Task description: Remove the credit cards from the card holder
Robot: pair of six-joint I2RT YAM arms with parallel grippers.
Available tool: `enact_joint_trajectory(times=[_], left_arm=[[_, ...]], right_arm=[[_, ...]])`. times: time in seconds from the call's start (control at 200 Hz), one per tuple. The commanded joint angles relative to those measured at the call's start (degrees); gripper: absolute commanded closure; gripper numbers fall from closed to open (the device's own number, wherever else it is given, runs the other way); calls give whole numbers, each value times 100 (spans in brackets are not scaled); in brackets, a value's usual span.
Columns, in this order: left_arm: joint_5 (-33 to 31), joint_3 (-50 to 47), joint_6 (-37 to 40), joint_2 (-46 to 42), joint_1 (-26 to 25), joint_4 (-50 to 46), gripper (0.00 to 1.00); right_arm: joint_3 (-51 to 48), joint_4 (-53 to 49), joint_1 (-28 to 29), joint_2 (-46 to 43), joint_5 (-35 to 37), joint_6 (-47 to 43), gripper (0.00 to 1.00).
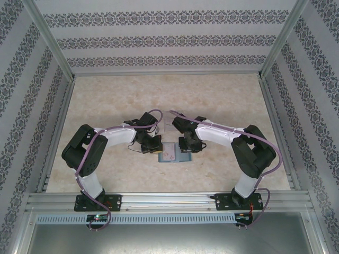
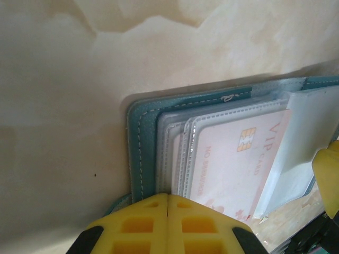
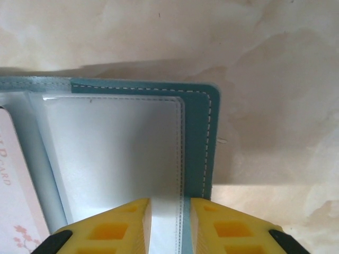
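1. Top view: the holder lies open like a book at the middle of the worktop. The left claw is down at its left edge and the right claw at its right edge. I see no card lying loose beside it, so none looks to be out yet.
2. Left wrist view: the left claw has its fingers pressed together with nothing between them, at the left edge of the holder. Whether it bears down on the cover I cannot tell. A pale pink card with a gold chip sits inside a clear sleeve.
3. Right wrist view: the right claw has its fingers apart. An empty sleeve of the holder runs into the gap, and the fingers do not look closed on it. The card shows at the left edge.
4. Progress: the holder is opened, and that looks like all that is done. Pulling the pink card from its sleeve is left. I cannot tell whether more cards lie behind it.
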Motion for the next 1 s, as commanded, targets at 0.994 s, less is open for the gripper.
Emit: enact_joint_trajectory(times=[0.994], left_arm=[[-3, 612, -8, -133, -121, -661, 100]], right_arm=[[-325, 905, -224, -858, -1016, 174, 71]])
